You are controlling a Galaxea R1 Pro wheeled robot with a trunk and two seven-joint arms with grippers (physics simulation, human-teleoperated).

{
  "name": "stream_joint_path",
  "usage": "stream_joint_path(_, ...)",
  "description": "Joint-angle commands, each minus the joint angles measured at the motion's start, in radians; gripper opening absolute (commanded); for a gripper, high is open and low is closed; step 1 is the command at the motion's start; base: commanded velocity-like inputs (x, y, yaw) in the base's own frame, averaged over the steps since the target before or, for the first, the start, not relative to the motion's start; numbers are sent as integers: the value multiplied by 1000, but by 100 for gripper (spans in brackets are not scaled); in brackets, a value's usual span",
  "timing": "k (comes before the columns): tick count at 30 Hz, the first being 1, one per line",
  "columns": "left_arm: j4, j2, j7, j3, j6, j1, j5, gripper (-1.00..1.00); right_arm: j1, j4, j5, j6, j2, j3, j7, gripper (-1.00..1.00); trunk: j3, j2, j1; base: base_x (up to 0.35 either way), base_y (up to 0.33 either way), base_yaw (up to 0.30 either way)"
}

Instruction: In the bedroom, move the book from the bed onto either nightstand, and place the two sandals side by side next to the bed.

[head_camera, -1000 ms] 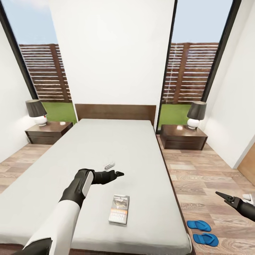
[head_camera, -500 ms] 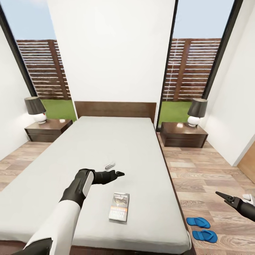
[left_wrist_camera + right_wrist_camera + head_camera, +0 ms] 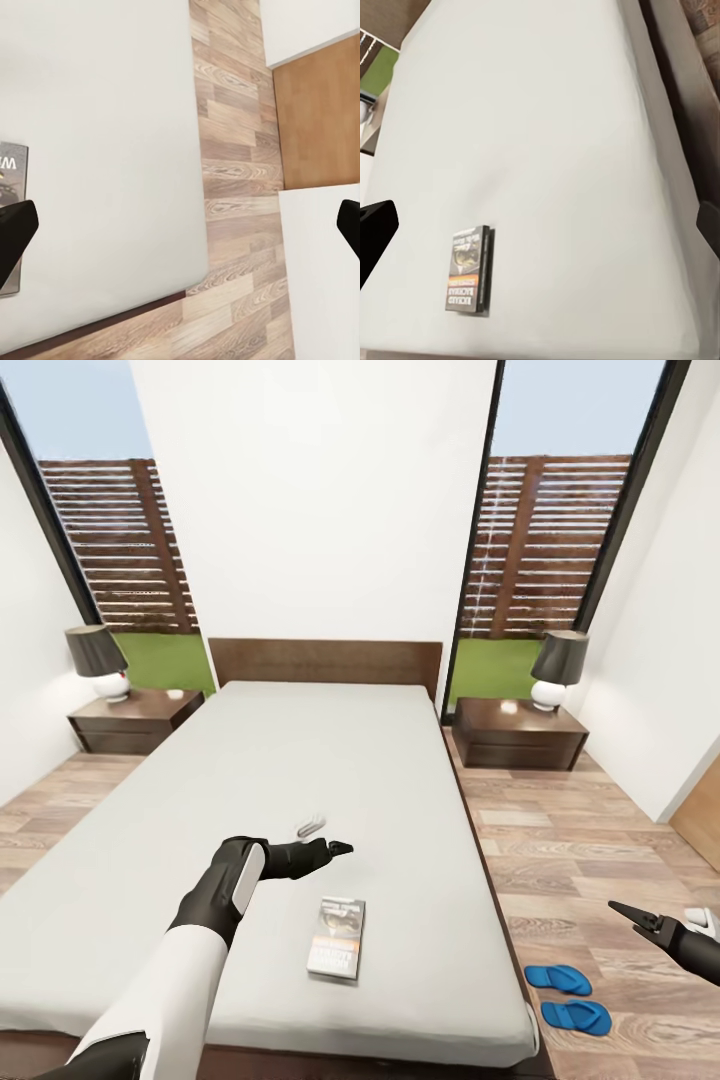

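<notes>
Book lies flat on the grey mattress of the bed, near the foot end, right of centre, cover up with the orange band visible. It also shows in the right wrist view and, at the frame edge, in the left wrist view.

Left pincer hovers over the mattress just beyond the book, apart from it, holding nothing. In the left wrist view its two fingertips sit at opposite frame edges, so it is spread wide.

Right pincer hangs over the wood floor to the right of the bed, empty. Right wrist view likewise has the fingertips far apart: spread.

Both blue sandals lie on the floor by the bed's right foot corner, near each other, roughly parallel, one slightly further from the bed than the other.

Two nightstands flank the headboard: left, right. Each tabletop carries a lamp with a dark shade. The small white object just beyond the left pincer is part of the left arm's wrist.
</notes>
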Motion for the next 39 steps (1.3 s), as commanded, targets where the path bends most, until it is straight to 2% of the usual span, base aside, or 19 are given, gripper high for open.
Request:
stream_joint_path(1,0,-1,1,5,7,-1,7,100,-1,0,-6,8,0,-1,1,100,-3,-1,0,0,0,0)
stream_joint_path(39,0,-1,1,5,6,-1,8,100,-1,0,-6,8,0,-1,1,100,-62,-1,0,0,0,0)
